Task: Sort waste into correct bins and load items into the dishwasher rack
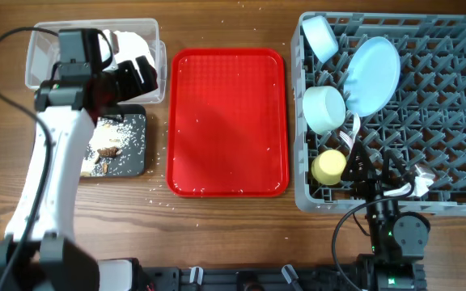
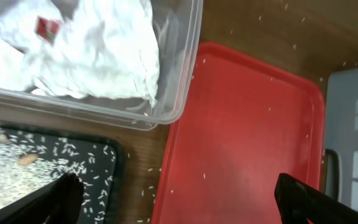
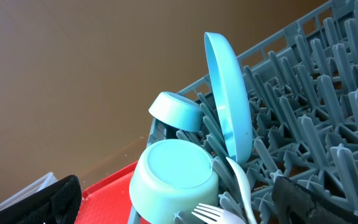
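Observation:
The crumpled white napkin (image 2: pixel 92 50) with its red mark lies in the clear tub (image 1: pixel 40 48). Brown-and-white food scraps (image 1: pixel 108 149) lie in the black tray (image 1: pixel 136 162). My left gripper (image 1: pixel 138 74) is open and empty above the tub's right end; in its wrist view the gripper (image 2: pixel 179 205) spans the black tray's corner (image 2: pixel 104 168). In the grey rack (image 1: pixel 443 113) stand the pale blue bowl (image 1: pixel 320 36), pale blue plate (image 1: pixel 373 75), mint bowl (image 1: pixel 324 109), yellow cup (image 1: pixel 328 167), fork (image 3: pixel 219 214) and spoon (image 3: pixel 241 183). My right gripper (image 1: pixel 372 171) is open and empty over the rack's front.
A flat red tray (image 1: pixel 226 121) with a few white grains lies between the bins and the rack. Loose grains dot the wooden table round the black tray. The rack's right half holds mostly upright pegs (image 3: pixel 334 106).

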### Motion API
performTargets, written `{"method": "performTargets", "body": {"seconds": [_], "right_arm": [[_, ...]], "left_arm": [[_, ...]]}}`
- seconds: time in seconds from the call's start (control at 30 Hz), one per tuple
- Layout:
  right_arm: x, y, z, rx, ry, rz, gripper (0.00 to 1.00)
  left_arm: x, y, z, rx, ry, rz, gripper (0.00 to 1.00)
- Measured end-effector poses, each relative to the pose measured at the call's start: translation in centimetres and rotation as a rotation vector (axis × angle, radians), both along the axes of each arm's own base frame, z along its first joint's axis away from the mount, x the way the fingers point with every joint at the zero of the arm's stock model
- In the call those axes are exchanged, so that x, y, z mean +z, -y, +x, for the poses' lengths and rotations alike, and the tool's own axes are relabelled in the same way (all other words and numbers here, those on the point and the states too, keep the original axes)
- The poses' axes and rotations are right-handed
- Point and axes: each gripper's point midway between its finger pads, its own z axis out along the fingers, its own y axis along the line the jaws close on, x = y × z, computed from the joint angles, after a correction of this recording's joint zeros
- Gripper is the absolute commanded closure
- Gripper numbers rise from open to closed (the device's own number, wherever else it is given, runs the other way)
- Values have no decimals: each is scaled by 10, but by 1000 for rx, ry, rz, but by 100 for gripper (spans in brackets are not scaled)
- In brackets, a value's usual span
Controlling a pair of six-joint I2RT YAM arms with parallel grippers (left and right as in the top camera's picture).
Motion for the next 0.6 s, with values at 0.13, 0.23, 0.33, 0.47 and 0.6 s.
{"method": "performTargets", "body": {"seconds": [0.13,0.23,0.33,0.47,0.6], "right_arm": [[0,0,0,0,0,0,0],[0,0,0,0,1,0,0],[0,0,0,0,0,0,0],[0,0,0,0,-2,0,0],[0,0,0,0,-1,0,0]], "left_arm": [[63,-4,-21,14,307,30,0],[60,-4,-52,16,463,39,0],[31,-3,-85,17,553,41,0],[4,-2,-126,20,759,53,0],[-28,-2,-145,20,802,54,0]]}}
